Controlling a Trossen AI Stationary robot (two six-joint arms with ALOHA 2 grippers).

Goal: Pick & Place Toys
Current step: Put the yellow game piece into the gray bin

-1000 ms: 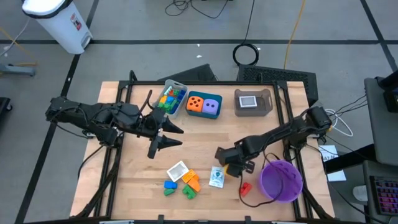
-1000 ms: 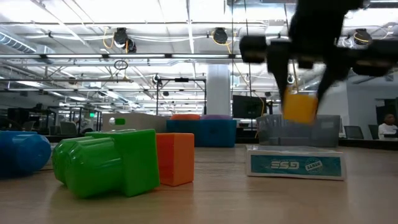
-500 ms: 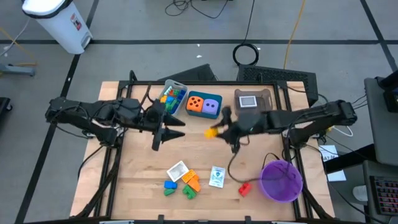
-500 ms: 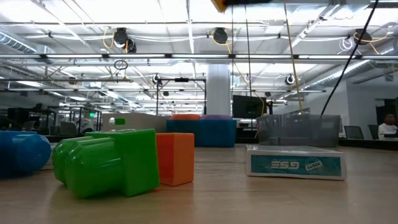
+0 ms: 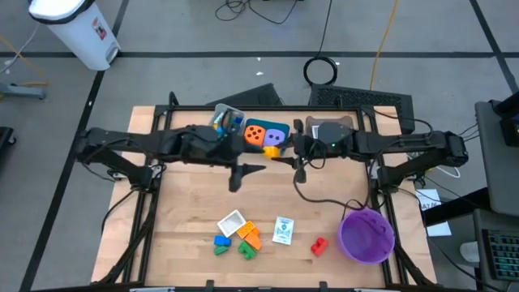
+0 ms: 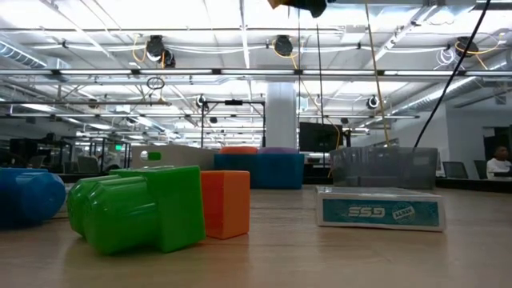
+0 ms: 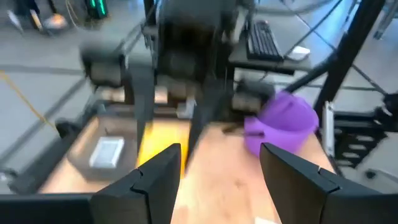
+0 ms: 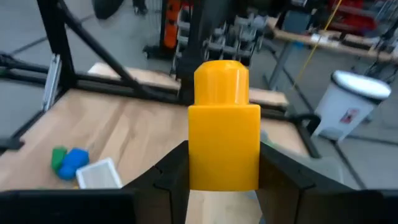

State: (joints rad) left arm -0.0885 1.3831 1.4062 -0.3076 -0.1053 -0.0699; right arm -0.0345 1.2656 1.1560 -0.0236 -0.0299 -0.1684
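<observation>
My right gripper point(image 5: 281, 152) is shut on a yellow brick point(image 8: 224, 140), above the table beside the teal tray point(image 5: 266, 148) that holds an orange and a purple die. The brick also shows in the high view point(image 5: 272, 151) and at the low view's top edge point(image 6: 280, 4). My left gripper point(image 5: 245, 172) is open and empty, just near and left of the brick. On the near table lie a white card point(image 5: 231, 221), blue point(image 5: 220, 240), green point(image 5: 246, 251), orange point(image 5: 249, 235) and red point(image 5: 319, 245) bricks and a small card box point(image 5: 283, 230). My right gripper pinches the yellow brick's square body by two opposite sides point(image 8: 194, 168) between its two fingers point(image 8: 166, 180). The fingers come roughly level from the table's right side. The brick is lifted clear of the table, and its round stud point(image 8: 221, 81) points away from the wrist.
A grey tray point(image 5: 228, 122) with several bricks stands at the far left of the teal tray, and a brown tray point(image 5: 331, 132) at its right. A round purple bowl point(image 5: 366, 235) stands at the near right. A dark cable point(image 5: 312, 199) lies across the table.
My right gripper has risen from the near right of the table with the yellow brick and carried it toward the far edge and left, to beside the teal tray. My left gripper has moved toward the table's right, closer to the brick, staying open.
</observation>
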